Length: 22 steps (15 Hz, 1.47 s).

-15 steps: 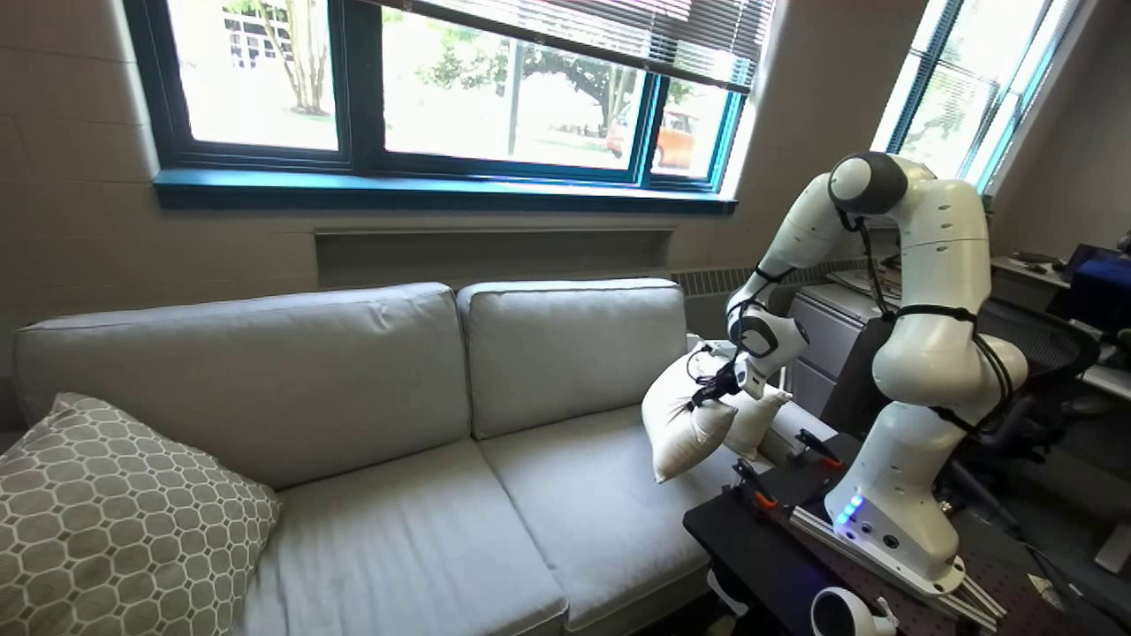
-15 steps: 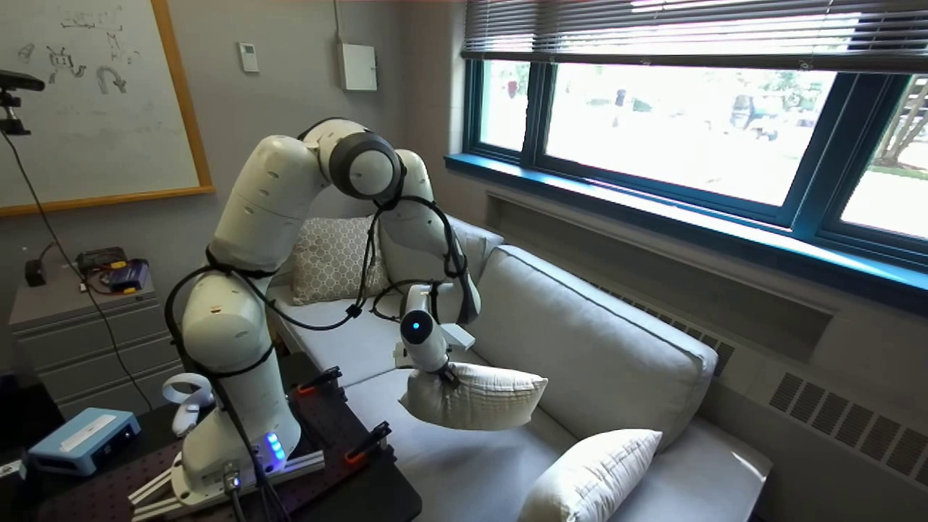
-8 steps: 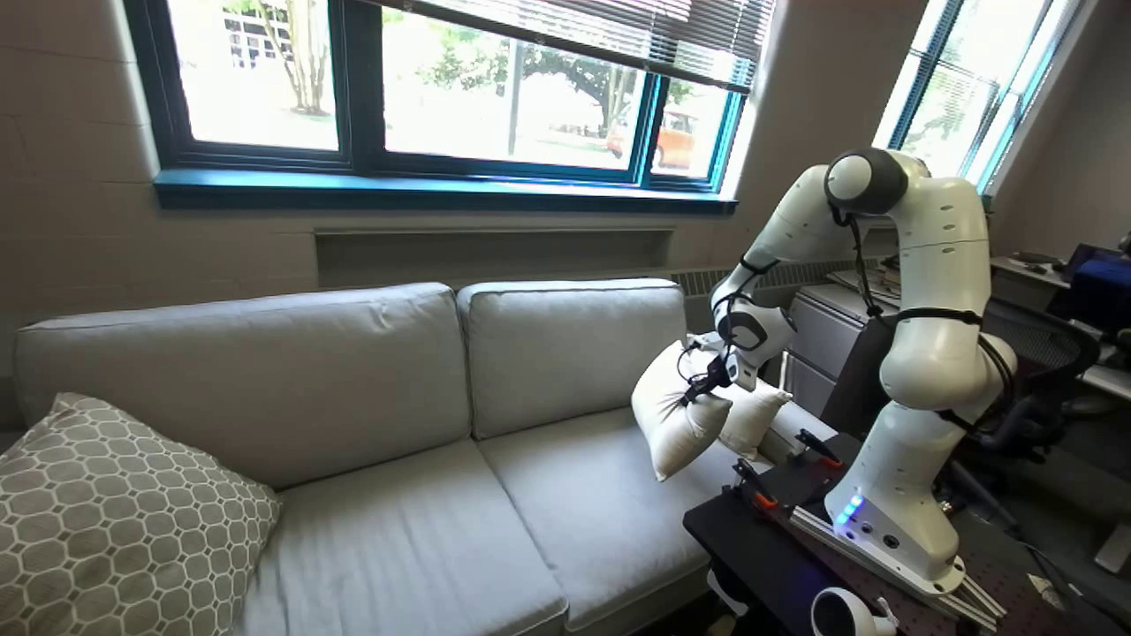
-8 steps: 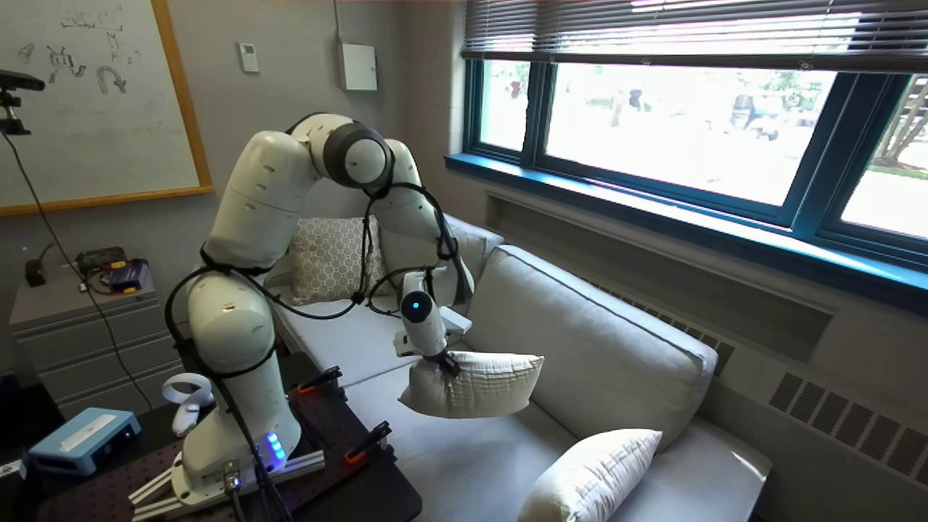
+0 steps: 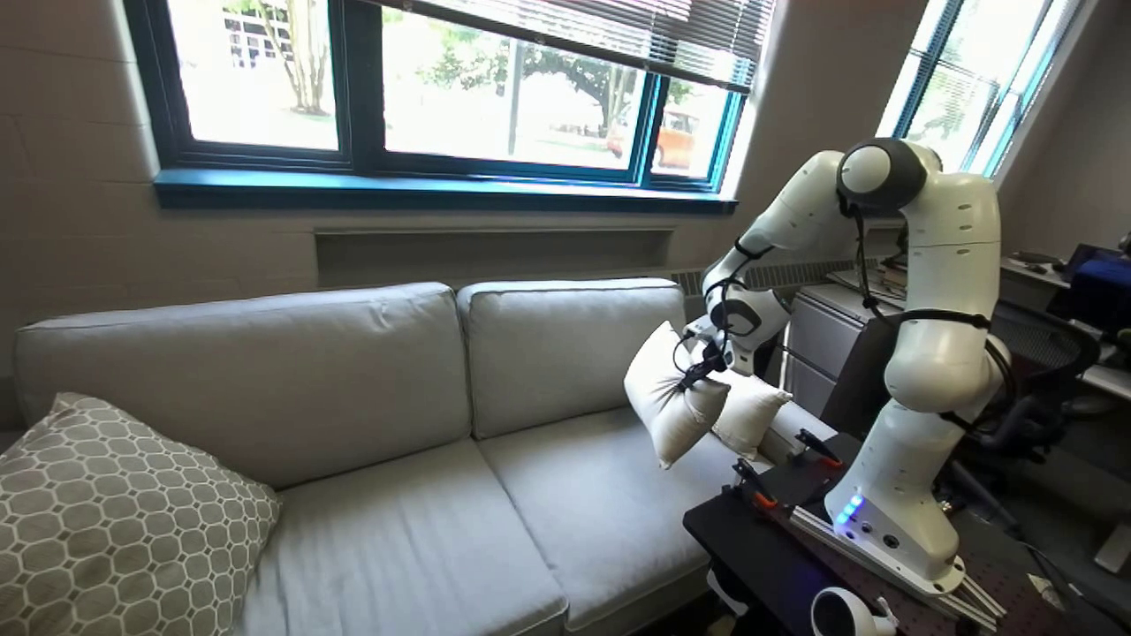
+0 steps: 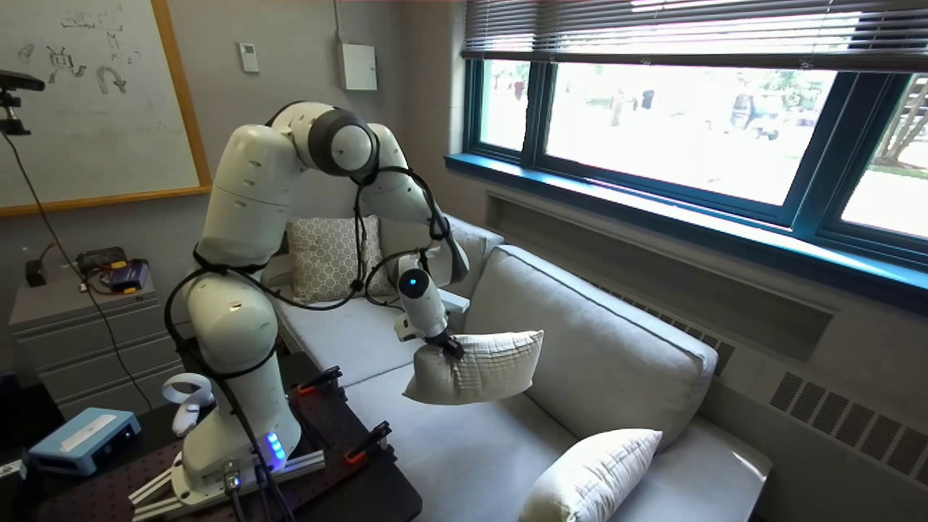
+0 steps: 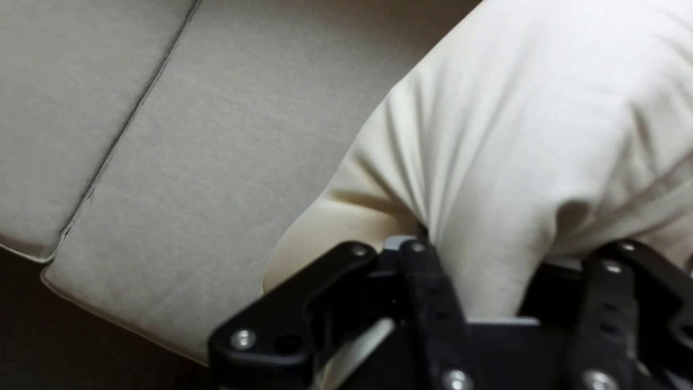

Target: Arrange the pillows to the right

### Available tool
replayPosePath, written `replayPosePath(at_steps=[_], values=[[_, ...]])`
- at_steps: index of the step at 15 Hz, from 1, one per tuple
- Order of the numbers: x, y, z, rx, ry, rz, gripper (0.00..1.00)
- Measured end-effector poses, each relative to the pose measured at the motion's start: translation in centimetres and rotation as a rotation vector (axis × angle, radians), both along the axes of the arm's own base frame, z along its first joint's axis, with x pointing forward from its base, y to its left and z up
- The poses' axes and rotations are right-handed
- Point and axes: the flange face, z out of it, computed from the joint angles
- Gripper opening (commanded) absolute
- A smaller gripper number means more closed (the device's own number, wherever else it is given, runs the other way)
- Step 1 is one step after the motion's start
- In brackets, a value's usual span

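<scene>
Gripper (image 7: 487, 265): pinching; its black fingers (image 7: 436, 303) clamp a fold of the held pillow (image 6: 482, 370), the cloth bunched between them.

Held pillow: cream-white, square, puffy. Caught at its upper side, toward one end, so that most of the body extends past the fingertips to one side; in the wrist view a smaller lobe bulges beyond a finger, and creases fan out from the pinch. Hangs at and below the gripper, tilted, one corner (image 5: 669, 452) pointing downward in an exterior view. Position: over the sofa (image 5: 398, 530), at the end nearer the arm (image 6: 243, 196).

Loose pillow (image 6: 591, 482): cream-white, leaning, on the sofa beside the armrest (image 6: 718, 464). Apart from gripper and held pillow in an exterior view, its lower part out of view; in an exterior view, partly hidden behind the held pillow, its visible side (image 5: 751, 411) pale and creased.

Patterned pillow (image 5: 132, 521): grey, with a pale lattice; opposite end of the sofa, well apart from the gripper.

Arm: white, reaching over the sofa; base on the black table (image 5: 742, 534).
</scene>
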Motion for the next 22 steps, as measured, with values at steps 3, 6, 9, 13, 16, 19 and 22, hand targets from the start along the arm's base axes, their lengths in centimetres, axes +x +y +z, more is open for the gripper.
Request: replayPosePath(at_steps=[3,6,9,13,16,19,22], values=[[0.5,-0.2,1.6,-0.036,-0.016,0.009,0.0],[0.8,-2.1,1.6,-0.065,-0.019,0.053,0.0],[1.3,-4.5,0.3,-0.063,-0.016,0.148,0.01],[2.4,-7.6,-2.3,-0.022,-0.007,0.294,0.01],[3.8,-9.9,-4.2,0.012,0.009,0.341,0.01],[4.9,-12.4,-5.7,0.034,0.023,0.335,0.01],[5.8,-14.3,-6.9,0.045,0.028,0.315,0.01]])
